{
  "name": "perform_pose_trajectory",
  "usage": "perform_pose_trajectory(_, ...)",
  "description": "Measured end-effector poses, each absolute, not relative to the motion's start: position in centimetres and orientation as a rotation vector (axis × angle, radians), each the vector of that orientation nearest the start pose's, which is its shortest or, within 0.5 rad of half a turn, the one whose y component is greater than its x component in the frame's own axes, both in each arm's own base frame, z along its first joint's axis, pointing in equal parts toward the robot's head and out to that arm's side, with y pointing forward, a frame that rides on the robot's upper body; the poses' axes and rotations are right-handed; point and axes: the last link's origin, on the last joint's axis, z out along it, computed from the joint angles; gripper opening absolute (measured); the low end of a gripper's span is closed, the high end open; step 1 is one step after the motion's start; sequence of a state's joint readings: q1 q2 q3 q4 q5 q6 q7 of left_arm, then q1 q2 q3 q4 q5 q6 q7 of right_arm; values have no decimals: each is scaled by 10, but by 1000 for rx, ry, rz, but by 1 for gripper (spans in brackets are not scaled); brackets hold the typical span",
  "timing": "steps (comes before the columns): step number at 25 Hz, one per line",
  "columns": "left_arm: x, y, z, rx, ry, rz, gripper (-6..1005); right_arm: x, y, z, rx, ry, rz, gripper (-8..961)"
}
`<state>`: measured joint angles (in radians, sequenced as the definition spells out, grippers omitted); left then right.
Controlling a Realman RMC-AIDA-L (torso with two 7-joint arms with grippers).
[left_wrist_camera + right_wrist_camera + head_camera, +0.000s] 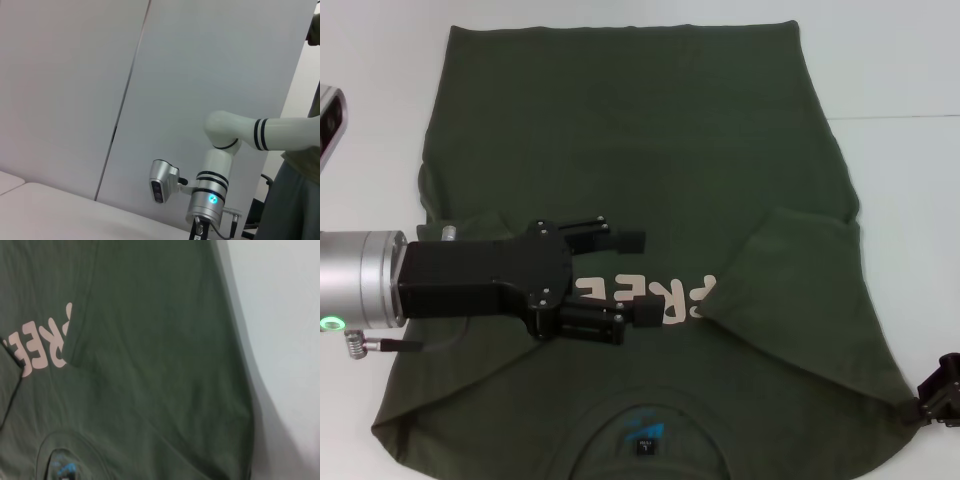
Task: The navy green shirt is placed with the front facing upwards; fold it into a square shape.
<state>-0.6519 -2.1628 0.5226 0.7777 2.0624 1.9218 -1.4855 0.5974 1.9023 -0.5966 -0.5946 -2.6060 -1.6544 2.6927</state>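
Shirt [630, 130] lies flat on the table [910, 200], both sleeves folded in; our left gripper [630, 278] hovers spread over the lettering, right gripper [940, 392] low at the edge, can't tell its fingers. We'd pinch corners evenly

Our left gripper [633, 280] is matte black and boxy, with small silver screws on its linkages and two blocky black fingers [631, 240]. Behind it sits a brushed silver wrist cylinder [360, 278] with a green indicator light and a thin black cable. Our right gripper [940, 390] shows only as black. Our right arm [260, 134] is glossy white with black bands, a blue light and a silver camera module [161, 180].
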Motion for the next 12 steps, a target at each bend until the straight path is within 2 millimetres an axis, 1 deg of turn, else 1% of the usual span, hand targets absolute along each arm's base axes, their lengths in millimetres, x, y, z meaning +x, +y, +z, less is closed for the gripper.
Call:
perform_pose_trajectory(5,-191,317,8,-2946,-478,-1048,935,336,307,49,-1942,2356,-21,72)
perform_pose_trajectory(7,-191,317,8,-2941,-487,-1051,934,337,308,51,-1970,2330,-18,42)
perform_pose_trajectory(8,-191,318,8,-2937,-497,-1050,934,337,309,52,-1992,2310,-12,42)
perform_pose_trajectory(10,-193,320,9,-2919,-555,-1043,934,335,310,54,-2040,2272,20,42)
perform_pose_trajectory(12,-196,324,13,-2887,-653,-1024,934,331,312,57,-2097,2232,69,42)
